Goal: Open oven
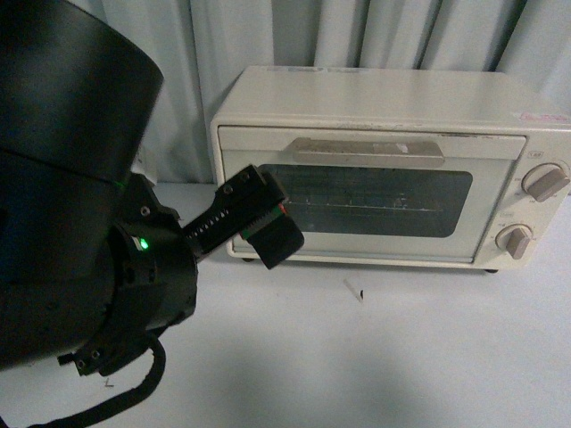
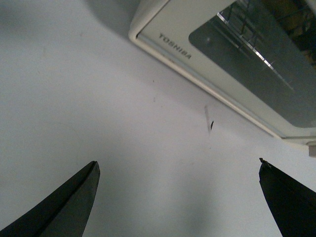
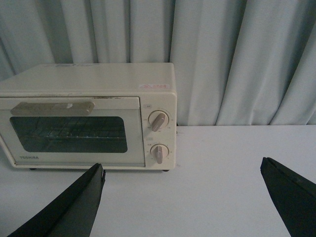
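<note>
The cream-white oven (image 1: 384, 160) stands at the back of the table with its glass door shut, a beige bar handle (image 1: 368, 152) across the door's top and two beige knobs (image 1: 542, 181) on the right. My left gripper (image 1: 270, 217) is open and empty, in front of the door's lower left corner. In the left wrist view the gripper (image 2: 177, 197) hangs over bare table, apart from the oven's Toshiba-marked door (image 2: 175, 47). My right gripper (image 3: 180, 202) is open and empty, well back from the oven (image 3: 89, 118), facing its knob side; the handle (image 3: 52, 107) shows. It is out of the front view.
A white table (image 1: 401, 357) carries the oven, with a pale grey curtain (image 1: 357, 36) behind it. A small dark mark (image 1: 359, 292) lies on the table in front of the door. My left arm's black body and cable (image 1: 80, 223) fill the left foreground.
</note>
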